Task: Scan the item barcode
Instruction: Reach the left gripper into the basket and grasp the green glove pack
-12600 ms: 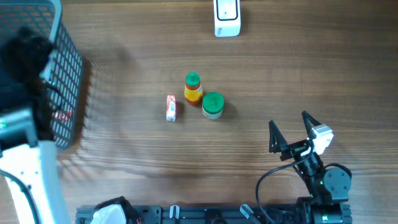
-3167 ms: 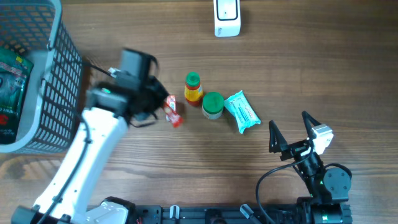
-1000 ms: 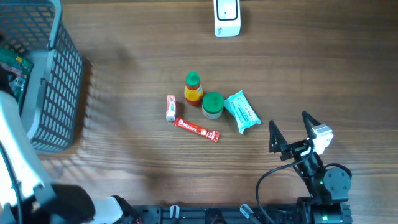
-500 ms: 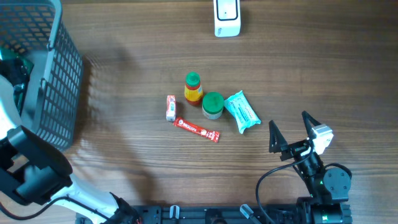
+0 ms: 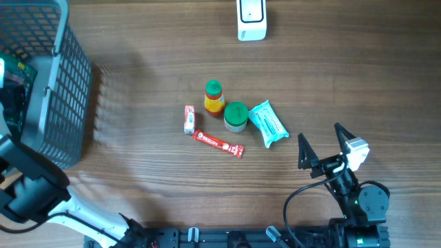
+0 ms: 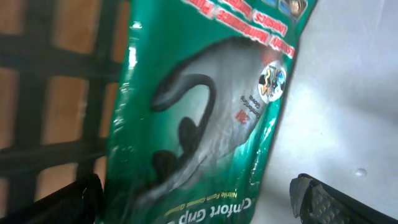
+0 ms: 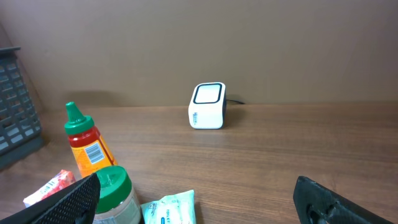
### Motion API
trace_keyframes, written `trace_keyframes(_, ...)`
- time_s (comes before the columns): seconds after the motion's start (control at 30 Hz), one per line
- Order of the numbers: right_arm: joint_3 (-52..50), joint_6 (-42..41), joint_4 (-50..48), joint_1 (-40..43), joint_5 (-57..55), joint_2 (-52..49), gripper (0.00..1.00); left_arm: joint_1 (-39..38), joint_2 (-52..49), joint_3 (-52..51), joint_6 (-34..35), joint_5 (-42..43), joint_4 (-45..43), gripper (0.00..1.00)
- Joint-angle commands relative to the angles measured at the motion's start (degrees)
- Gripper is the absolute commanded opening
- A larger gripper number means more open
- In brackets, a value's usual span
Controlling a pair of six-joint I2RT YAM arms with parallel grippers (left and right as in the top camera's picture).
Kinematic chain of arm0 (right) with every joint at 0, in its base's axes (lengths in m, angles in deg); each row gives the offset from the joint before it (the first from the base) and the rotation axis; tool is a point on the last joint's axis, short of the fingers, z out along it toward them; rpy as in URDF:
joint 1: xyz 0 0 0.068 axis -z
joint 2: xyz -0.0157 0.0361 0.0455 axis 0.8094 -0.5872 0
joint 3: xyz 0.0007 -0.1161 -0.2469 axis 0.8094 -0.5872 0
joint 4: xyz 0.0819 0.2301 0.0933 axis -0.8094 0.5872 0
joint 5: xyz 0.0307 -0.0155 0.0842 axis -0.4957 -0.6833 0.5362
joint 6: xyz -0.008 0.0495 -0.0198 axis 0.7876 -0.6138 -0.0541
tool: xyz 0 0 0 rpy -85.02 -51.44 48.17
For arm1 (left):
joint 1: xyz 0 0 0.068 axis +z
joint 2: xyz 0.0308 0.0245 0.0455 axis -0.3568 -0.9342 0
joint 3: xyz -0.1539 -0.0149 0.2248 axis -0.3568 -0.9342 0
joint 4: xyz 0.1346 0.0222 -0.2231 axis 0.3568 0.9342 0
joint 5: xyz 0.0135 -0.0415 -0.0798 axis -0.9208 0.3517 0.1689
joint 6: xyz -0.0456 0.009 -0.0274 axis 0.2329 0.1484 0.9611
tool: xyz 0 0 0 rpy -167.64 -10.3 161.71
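Observation:
A green glove packet (image 6: pixel 199 112) lies in the grey mesh basket (image 5: pixel 69 89), and a corner of it (image 5: pixel 19 70) shows from above. My left gripper (image 6: pixel 199 200) hangs open right over it, one finger on each side, not closed on it. On the table sit a yellow sauce bottle (image 5: pixel 214 98), a green-lidded jar (image 5: pixel 236 116), a teal tissue pack (image 5: pixel 267 123), a red stick pack (image 5: pixel 218 144) and a small red-and-white pack (image 5: pixel 189 119). The white scanner (image 5: pixel 251 19) stands at the far edge. My right gripper (image 5: pixel 324 148) rests open near the front right, holding nothing.
The basket's dark bars (image 6: pixel 37 93) rise to the left of the glove packet. From the right wrist, the scanner (image 7: pixel 207 106) faces me beyond the bottle (image 7: pixel 87 146), jar (image 7: pixel 115 196) and tissue pack (image 7: pixel 168 208). Bare wood lies between the items and the scanner.
My left arm laid the tissue pack and red stick pack on the table, then swung back to the basket; in the last second it dropped closer over the packet. The right arm stayed still.

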Motion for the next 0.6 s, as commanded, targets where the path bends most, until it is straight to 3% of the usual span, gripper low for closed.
trace_keyframes(0.0,-0.1,0.5,-0.2,-0.2,-0.3,0.0,1.00,0.7,-2.7,0.5,-3.2,0.7,-0.2,1.00)
trace_keyframes(0.1,-0.1,0.5,-0.2,-0.2,-0.3,0.0,1.00,1.0,-3.5,0.5,-3.2,0.8,-0.2,1.00)
trace_keyframes(0.2,-0.1,0.5,-0.2,-0.2,-0.3,0.0,1.00,1.1,-3.6,0.5,-3.2,0.8,0.2,0.91)
trace_keyframes(0.27,-0.1,0.5,-0.2,-0.2,-0.3,0.0,1.00,1.1,-3.6,0.5,-3.2,2.0,0.9,0.91)
trace_keyframes(0.33,-0.1,0.5,-0.2,-0.2,-0.3,0.0,1.00,1.1,-3.6,0.5,-3.1,6.8,2.9,1.00)
trace_keyframes(0.57,-0.1,0.5,-0.2,-0.2,-0.3,0.0,1.00,1.0,-4.3,0.5,-1.2,21.6,9.6,1.00)
